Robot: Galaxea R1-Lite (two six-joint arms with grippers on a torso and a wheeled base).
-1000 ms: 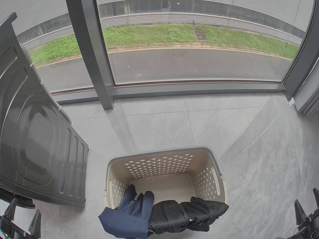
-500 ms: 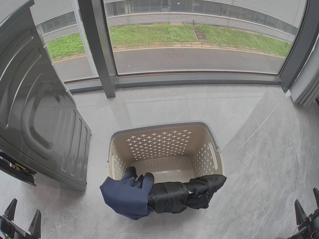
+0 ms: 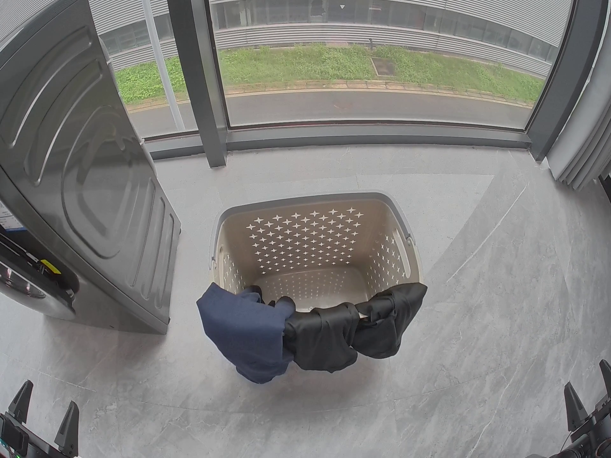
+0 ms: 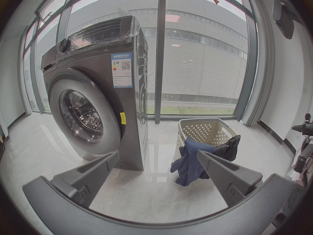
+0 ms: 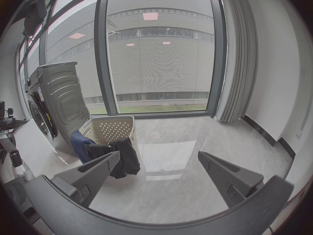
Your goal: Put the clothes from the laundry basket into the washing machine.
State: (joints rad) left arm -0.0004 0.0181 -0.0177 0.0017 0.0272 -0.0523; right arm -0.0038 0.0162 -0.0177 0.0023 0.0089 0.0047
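Navy cloth point(image 3: 245, 332): draped over the near rim of the basket, a little left of centre in the head view. Most of it hangs down the outside, and its lowest fold looks close to the floor.
Black cloth point(image 3: 347, 335): slung over the same near rim, just right of the navy cloth and touching it. It bunches along the edge as far as the basket's right corner.
Basket point(image 3: 312, 201): cream plastic with star-shaped holes and a grey rim, standing upright on the floor at the centre of the frame. The bottom that shows behind the cloths is bare.
Washer point(image 3: 83, 179): a dark grey front-loader standing at the left of the frame, near the basket but apart from it.
Washer door point(image 4: 81, 115): round glass, standing ajar from the front panel.
Left gripper point(image 3: 46, 408): low in the bottom left corner, jaws apart with nothing between them, well short of basket and washer.
Right gripper point(image 3: 585, 389): bottom right corner, jaws likewise spread wide and holding nothing.
Floor point(image 3: 496, 256): grey stone-look tiles.
Window point(image 3: 375, 52): tall panes across the top, with a dark post left of centre.
Curtain point(image 3: 582, 141): pale pleats at the right edge.
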